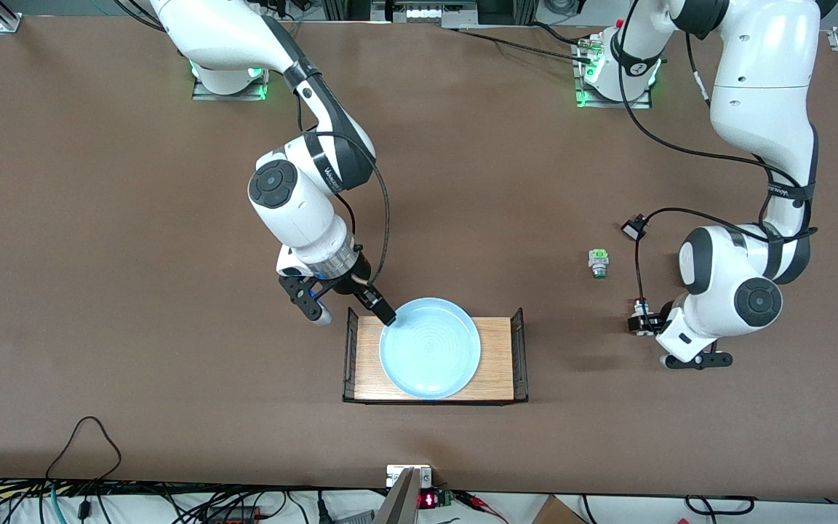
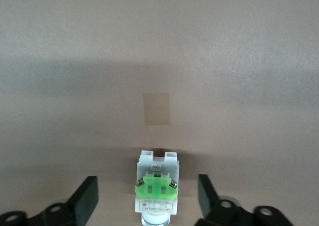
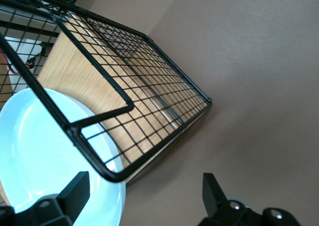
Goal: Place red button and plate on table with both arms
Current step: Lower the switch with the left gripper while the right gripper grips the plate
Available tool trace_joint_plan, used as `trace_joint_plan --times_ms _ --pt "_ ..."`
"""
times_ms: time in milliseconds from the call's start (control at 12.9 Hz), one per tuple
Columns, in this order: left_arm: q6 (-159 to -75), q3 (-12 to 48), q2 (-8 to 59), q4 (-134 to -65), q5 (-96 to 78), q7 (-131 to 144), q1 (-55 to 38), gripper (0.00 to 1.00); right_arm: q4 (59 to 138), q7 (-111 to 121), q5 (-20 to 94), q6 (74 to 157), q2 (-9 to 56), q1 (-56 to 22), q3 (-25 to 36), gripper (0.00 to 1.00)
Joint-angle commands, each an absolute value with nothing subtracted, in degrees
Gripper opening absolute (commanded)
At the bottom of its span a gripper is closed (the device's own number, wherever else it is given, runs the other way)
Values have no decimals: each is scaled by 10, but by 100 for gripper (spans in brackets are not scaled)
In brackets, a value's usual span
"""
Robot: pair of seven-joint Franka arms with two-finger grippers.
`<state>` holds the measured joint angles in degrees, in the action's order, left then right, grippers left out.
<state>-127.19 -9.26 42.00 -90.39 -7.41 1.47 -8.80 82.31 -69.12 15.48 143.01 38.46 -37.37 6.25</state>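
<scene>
Brown and matte, the surface (image 1: pixel 135 255) is stretching across the whole front view, with the robots' bases standing along its top edge. Near its middle, a wooden tray (image 1: pixel 495 364) with black wire ends is carrying the light blue plate (image 1: pixel 430 356), which is lying flat on it. The right gripper (image 1: pixel 346 309) is reaching down at the plate's rim toward the right arm's end of the tray; the right wrist view is showing its fingers (image 3: pixel 75 191) spread wide, with the plate's (image 3: pixel 40 156) edge and the tray's wire end (image 3: pixel 124 111) lying between them. Toward the left arm's end of the surface, the left gripper (image 1: pixel 644 320) is sitting low over bare tabletop. Its own body is partly hiding what is under it in the front view, but the left wrist view is showing the red button (image 2: pixel 156 191) standing on the surface between released fingers (image 2: pixel 84 196), which are standing clear of it on both sides; only its whitish body and green block are showing there. Farther from the front camera than that gripper, a green-and-silver part (image 1: pixel 598 263) and a small black-and-white part (image 1: pixel 635 228) are lying apart on the tabletop.
</scene>
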Motion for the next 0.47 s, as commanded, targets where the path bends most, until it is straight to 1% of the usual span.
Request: trace_joint_plan --times_ms 0,155,388 --pt "-1250 -94 387 -903 -91 -21 -81 100 804 -688 169 1441 399 -381 64 100" --pt "-1220 -95 351 -902 -90 -26 -73 100 803 -687 168 1447 403 -381 64 98" --pt "-1159 -96 290 -903 -84 -25 -73 100 803 -686 168 1457 408 -381 64 97"
